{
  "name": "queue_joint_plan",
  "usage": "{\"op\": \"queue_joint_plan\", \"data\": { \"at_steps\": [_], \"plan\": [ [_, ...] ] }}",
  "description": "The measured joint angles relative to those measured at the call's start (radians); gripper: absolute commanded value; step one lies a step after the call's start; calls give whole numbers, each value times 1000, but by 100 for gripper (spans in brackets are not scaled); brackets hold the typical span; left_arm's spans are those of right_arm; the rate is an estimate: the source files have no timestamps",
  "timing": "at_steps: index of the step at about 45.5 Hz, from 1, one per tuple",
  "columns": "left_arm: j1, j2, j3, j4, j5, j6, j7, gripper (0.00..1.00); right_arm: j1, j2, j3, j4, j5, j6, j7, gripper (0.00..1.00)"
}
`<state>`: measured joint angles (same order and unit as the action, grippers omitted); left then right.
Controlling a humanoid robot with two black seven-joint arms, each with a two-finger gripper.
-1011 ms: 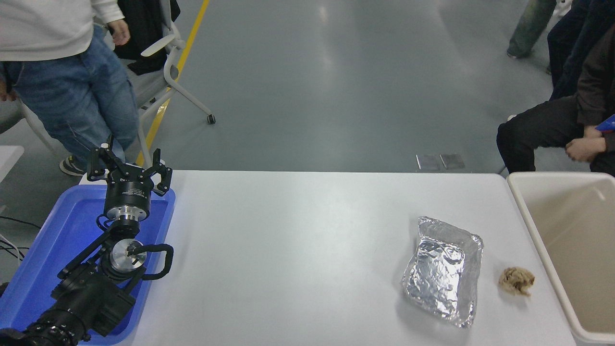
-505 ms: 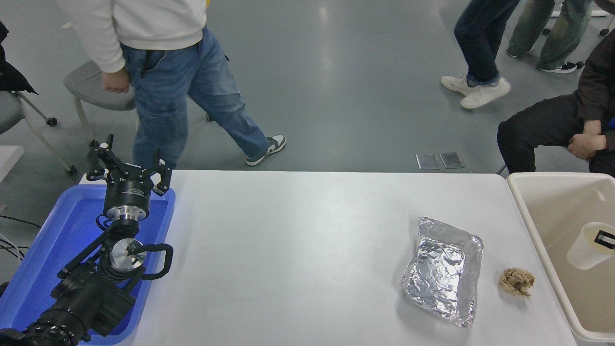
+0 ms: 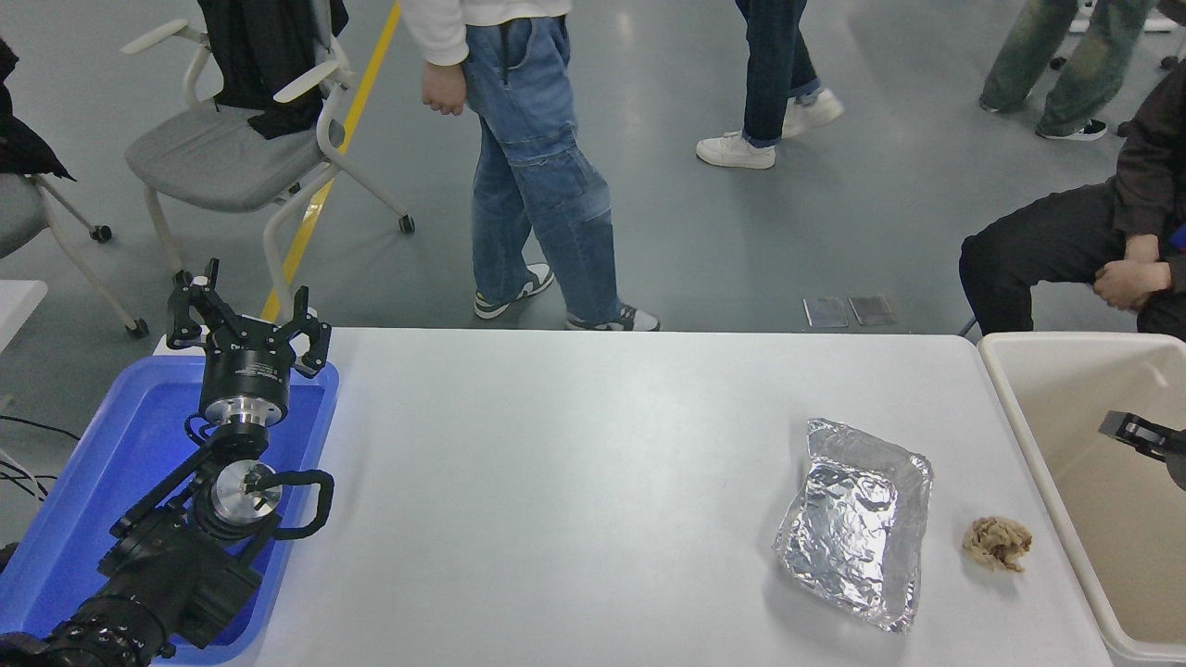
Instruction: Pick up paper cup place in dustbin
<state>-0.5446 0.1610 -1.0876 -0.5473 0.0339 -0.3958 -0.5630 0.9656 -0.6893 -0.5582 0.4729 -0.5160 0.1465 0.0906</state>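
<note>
The dustbin (image 3: 1005, 408) is a large cream-white bin at the table's right end, with a beige inside. The paper cup is not in view. Only the black tip of my right gripper (image 3: 1141, 437) shows at the right edge, above the inside of the bin, and nothing shows in it. My left gripper (image 3: 246, 310) is parked open and empty over the far end of the blue tray at the lower left.
A crinkled silver foil tray (image 3: 857, 519) and a crumpled brown paper wad (image 3: 997, 543) lie on the white table (image 3: 574, 482) near the bin. A blue tray (image 3: 111, 463) is at the left. People walk and sit beyond the far edge; a chair (image 3: 218, 157) stands at the far left.
Half a second ago the white cup showed over the bin at the right edge; now it is gone from view and only the gripper's tip shows there. People have walked past.
</note>
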Motion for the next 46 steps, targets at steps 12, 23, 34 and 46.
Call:
{"op": "queue_joint_plan", "data": {
  "at_steps": [12, 23, 34, 46],
  "plan": [
    [0, 0, 0, 0, 0, 0, 0, 99, 422, -96, -271, 407, -51, 11, 0, 100],
    [0, 0, 0, 0, 0, 0, 0, 99, 886, -11, -578, 768, -53, 93, 3, 100],
    [0, 0, 0, 0, 0, 0, 0, 99, 1176, 202, -703, 997, 105, 239, 4, 100],
    [0, 0, 0, 0, 0, 0, 0, 99, 1365, 474, -694, 1099, 387, 406, 3, 100]
  ]
}}
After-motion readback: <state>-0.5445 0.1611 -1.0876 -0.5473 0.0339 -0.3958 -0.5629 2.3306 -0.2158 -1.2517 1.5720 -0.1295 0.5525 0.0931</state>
